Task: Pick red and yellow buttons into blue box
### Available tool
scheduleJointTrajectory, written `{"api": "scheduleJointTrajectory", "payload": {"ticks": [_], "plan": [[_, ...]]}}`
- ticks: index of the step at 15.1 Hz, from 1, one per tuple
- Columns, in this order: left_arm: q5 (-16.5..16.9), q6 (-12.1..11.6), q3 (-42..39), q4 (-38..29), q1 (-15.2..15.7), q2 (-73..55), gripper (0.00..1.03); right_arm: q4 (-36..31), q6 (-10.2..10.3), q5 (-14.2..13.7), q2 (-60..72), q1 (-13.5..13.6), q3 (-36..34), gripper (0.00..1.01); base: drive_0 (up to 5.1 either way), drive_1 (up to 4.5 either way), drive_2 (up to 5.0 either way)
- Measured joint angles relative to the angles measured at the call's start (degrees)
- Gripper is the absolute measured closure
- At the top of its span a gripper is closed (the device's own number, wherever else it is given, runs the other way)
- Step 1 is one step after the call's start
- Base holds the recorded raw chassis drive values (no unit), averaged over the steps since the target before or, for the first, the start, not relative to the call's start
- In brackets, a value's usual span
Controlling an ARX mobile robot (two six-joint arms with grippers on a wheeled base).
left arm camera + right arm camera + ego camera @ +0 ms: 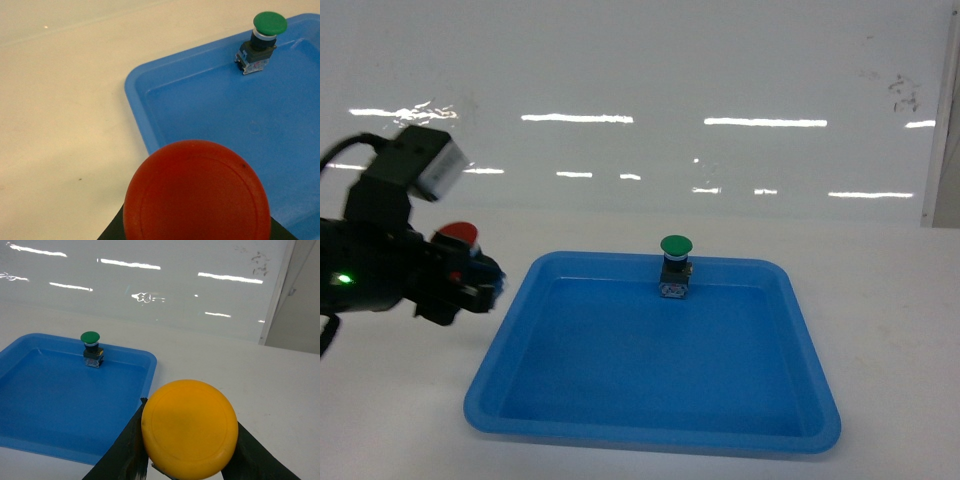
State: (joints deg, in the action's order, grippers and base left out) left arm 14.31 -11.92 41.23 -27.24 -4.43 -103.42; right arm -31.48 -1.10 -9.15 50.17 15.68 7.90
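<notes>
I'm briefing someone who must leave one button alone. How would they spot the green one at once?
Find the shallow blue tray on the white table. Near the middle of its far wall stands the green button, upright on a dark block. It is the only button in the tray; the red button sits in the left hand.

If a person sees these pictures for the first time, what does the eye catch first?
The wide shallow blue tray fills the middle of the white table, with one green button standing upright by its far wall. At the left, the left gripper holds the red button outside the tray. The right wrist view shows the yellow button between dark fingers.
</notes>
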Motion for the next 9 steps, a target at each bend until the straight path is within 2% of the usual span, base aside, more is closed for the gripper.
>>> {"api": "scheduleJointTrajectory", "payload": {"ticks": [4,9], "plan": [[4.7,-1.7,-6.5,0.6,3.1,13.1,0.79,0.0,0.0,0.0,0.0,0.0,0.0,0.7,0.0,0.0,0.0],[10.3,-1.9,-12.2,3.9,5.1,29.6,0.79,0.0,0.0,0.0,0.0,0.0,0.0,0.7,0.0,0.0,0.0]]}}
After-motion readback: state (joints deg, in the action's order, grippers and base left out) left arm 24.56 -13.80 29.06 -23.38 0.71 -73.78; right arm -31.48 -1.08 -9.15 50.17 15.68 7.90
